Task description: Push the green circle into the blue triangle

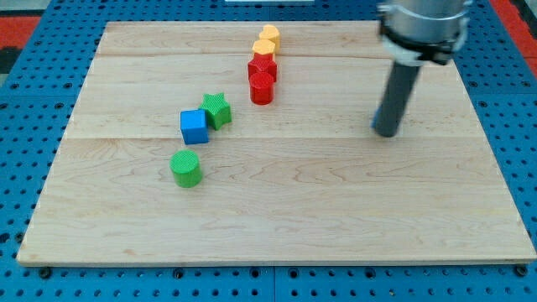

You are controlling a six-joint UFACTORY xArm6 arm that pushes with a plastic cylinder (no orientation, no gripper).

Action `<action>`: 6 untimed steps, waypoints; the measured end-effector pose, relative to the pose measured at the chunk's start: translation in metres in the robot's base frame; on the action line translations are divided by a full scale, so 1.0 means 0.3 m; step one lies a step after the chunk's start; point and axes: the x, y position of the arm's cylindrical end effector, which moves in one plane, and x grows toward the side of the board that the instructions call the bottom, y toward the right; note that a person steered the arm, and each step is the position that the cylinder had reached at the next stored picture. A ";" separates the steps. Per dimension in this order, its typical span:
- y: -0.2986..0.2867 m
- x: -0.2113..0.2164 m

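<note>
The green circle, a short cylinder, stands on the wooden board at the view's lower left. My tip rests on the board far to the view's right of it. A small sliver of a blue block shows at the rod's left edge, just above my tip. The rod hides most of it, so I cannot make out its shape.
A blue cube and a green star touch each other just above the green circle. A red cylinder, a red block and two yellow blocks form a line near the board's top middle.
</note>
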 end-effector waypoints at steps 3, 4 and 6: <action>-0.608 0.395; -1.094 0.395; -0.952 0.317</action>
